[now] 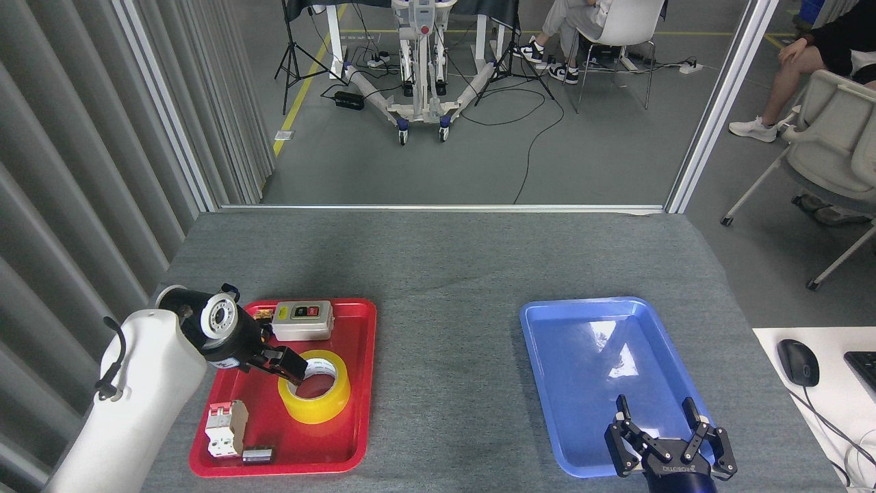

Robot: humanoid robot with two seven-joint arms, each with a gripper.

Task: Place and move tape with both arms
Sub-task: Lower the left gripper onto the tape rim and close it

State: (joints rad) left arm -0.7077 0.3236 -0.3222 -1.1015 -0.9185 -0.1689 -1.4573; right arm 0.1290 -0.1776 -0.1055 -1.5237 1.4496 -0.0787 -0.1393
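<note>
The tape, a yellow translucent roll lying flat, sits in the middle of the red tray. It looks light and stiff, its outer band smooth and likely slippery; the rigid wall between core and outer face offers the surest hold. The left pincer reaches over the roll's left rim, its fingers still above the roll; its opening cannot be told. The tray also holds a grey switch box, a circuit breaker and a small dark part. Well apart on the desk, the blue tray is empty; the right pincer hovers at its near edge, fingers spread wide.
</note>
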